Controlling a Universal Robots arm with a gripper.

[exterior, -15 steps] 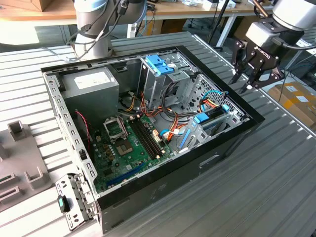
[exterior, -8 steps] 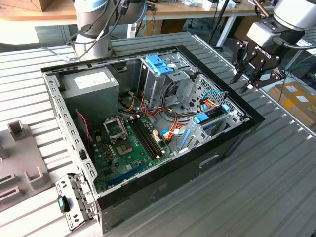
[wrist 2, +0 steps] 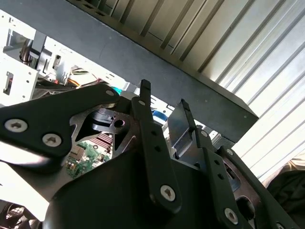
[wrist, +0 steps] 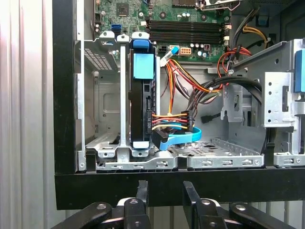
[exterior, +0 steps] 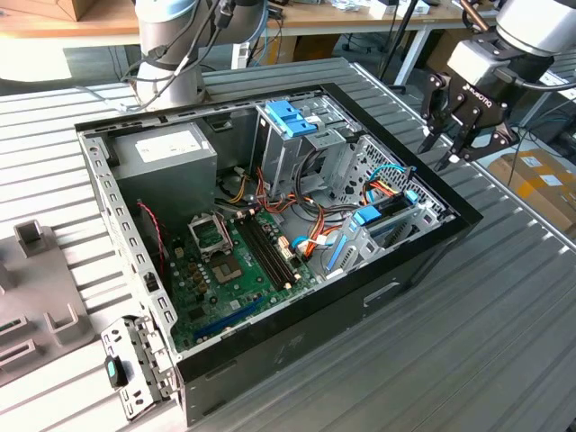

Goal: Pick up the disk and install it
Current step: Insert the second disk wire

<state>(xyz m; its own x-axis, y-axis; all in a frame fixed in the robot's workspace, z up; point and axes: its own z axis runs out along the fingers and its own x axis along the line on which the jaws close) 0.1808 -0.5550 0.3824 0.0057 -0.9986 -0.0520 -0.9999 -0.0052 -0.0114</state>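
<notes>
Claw [wrist: 162, 191] fingers stand slightly parted and empty just outside the case [wrist: 190, 188] wall, so judge the descent squarely over the disk [wrist: 143, 95] standing on edge in its bay, clearing the cables [wrist: 171, 121].

A robotics lab: ribbed metal workbench [exterior: 504, 315], wooden desks [exterior: 108, 18], cardboard boxes [exterior: 540, 184].

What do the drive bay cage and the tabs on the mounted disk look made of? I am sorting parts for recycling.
Drive bay cage: looks like bare sheet metal, matte silver-grey, with punched holes and folded edges.
Tabs on the disk: apparently moulded plastic, a uniform, smooth blue; I cannot tell beyond that.
</notes>
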